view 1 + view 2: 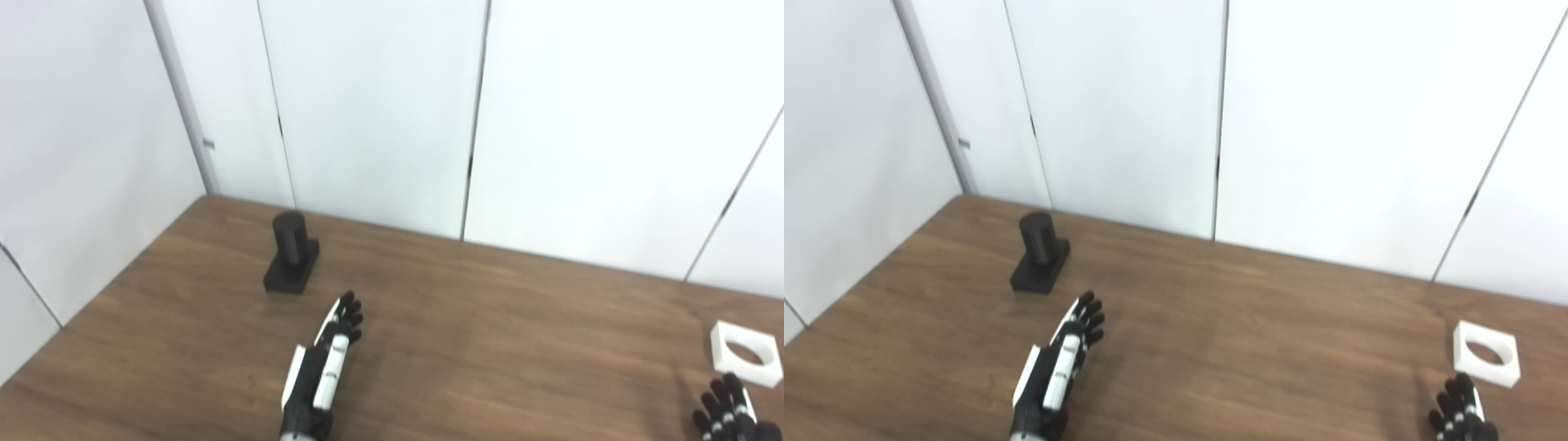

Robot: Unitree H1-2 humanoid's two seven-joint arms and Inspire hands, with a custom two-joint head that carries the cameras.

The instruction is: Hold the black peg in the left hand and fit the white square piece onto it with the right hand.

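1. Nearest the camera, at the bottom edge: the left hand (327, 361), edge-on over the worktop (490, 343), fingers (349, 315) extended, close together and slightly curled, holding nothing.
2. Beyond it and a little to the left stood the black peg (293, 258), untouched, near the hand but clearly apart from it. It was a short matte cylinder, upright on a flat rectangular base.
3. Worktop: brown wood grain, smooth, faint sheen. White panelled walls (380, 110) behind.
4. Far right, near the worktop's edge, lay the white square piece (746, 353), flat, with a large round hole through it. Looked like hard plastic with crisp corners.
5. Right hand (1461, 413) sat just short of the piece, mostly cut off by the frame. Fingers looked apart and empty, not touching it.
6. Risks, as judged:
   - The peg's base is light-looking; a sideways approach could topple or slide it.
   - The flat piece offers little to grip and could skid off the near edge.
   - Any tilt at mating could jam the hole on the peg.
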